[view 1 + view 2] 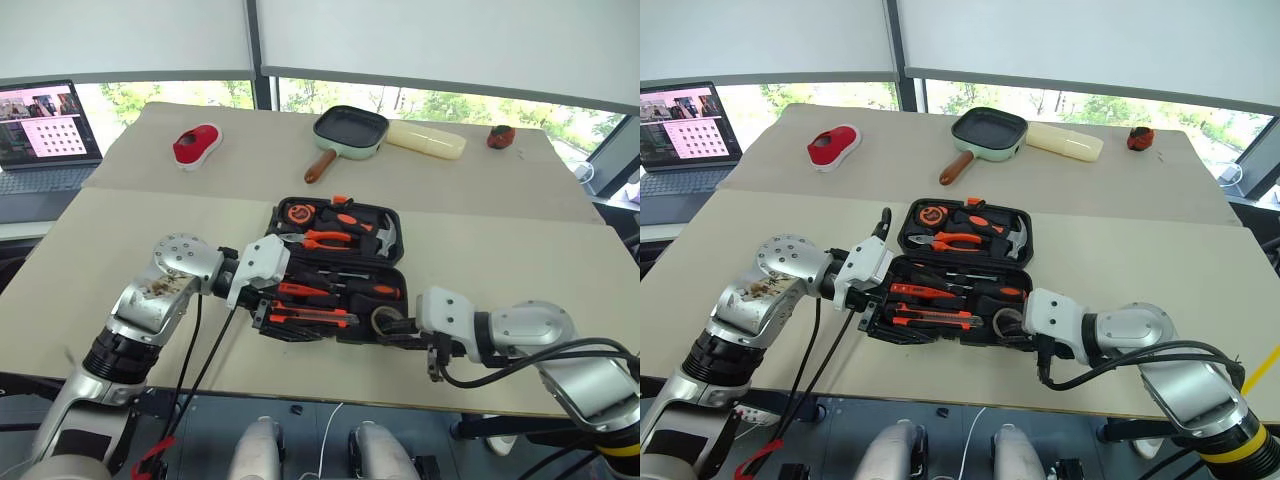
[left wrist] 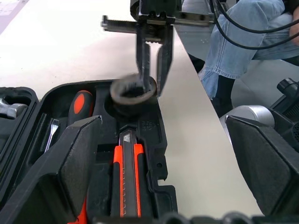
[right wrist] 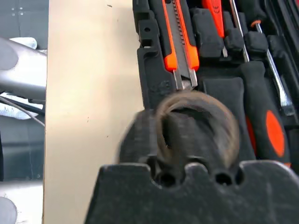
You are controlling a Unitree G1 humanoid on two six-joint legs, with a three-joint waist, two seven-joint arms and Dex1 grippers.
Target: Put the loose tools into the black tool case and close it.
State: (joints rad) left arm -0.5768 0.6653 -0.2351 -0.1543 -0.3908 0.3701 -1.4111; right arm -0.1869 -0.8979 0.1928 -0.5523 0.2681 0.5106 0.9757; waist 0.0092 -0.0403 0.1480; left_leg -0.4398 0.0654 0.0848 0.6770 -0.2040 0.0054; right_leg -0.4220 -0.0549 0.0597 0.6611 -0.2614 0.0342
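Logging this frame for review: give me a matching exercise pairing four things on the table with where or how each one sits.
Things:
1. roll of tape
2. utility knife
3. green pan
4. left pincer

States:
A. lying in a slot in the near half of the tool case
B. on the far table, beyond the case
C. pinched between the shut fingers of the right pincer, over the case's corner recess
D. open, at the case's left edge

Pairs: 1-C, 2-A, 3-B, 4-D
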